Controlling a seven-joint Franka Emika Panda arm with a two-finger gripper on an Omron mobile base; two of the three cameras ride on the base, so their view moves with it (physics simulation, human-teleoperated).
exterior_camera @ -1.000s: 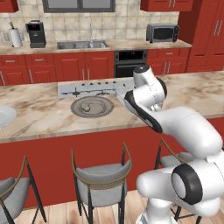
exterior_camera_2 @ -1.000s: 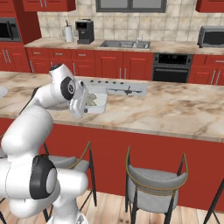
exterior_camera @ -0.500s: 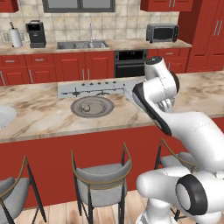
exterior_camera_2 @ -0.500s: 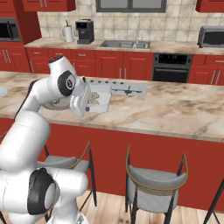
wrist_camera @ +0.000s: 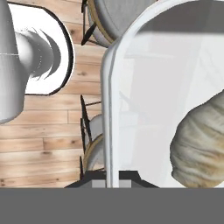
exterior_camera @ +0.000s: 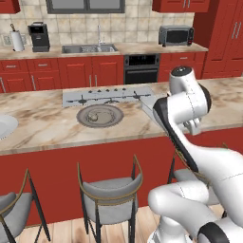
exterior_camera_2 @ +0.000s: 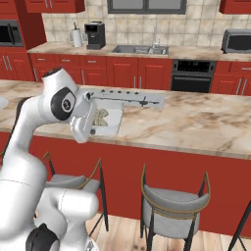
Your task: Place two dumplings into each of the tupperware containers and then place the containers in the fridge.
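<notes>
My gripper (wrist_camera: 112,180) is shut on the rim of a clear tupperware container (wrist_camera: 144,87). One beige dumpling (wrist_camera: 201,144) lies in it at the right. The wooden floor and stool seats show through its clear wall and past its rim. From the right base view the same container (exterior_camera_2: 112,122) hangs at the counter's front edge, just behind my hand, with dumplings (exterior_camera_2: 101,116) inside. In the left base view a corner of the container (exterior_camera: 148,102) shows behind my arm. Another dumpling (exterior_camera: 93,116) lies on the round grey plate (exterior_camera: 114,116). The fridge is out of view.
The marble island counter (exterior_camera: 42,123) carries a cooktop (exterior_camera: 104,95) and, at its left end, a white plate (exterior_camera: 4,126). Bar stools (exterior_camera: 111,194) (exterior_camera_2: 171,206) stand in front of the island. Sink, oven and microwave line the back wall.
My arm has swung to the right in the left base view and risen a little, carrying the container with it toward the counter's front edge. The grip has stayed shut.
</notes>
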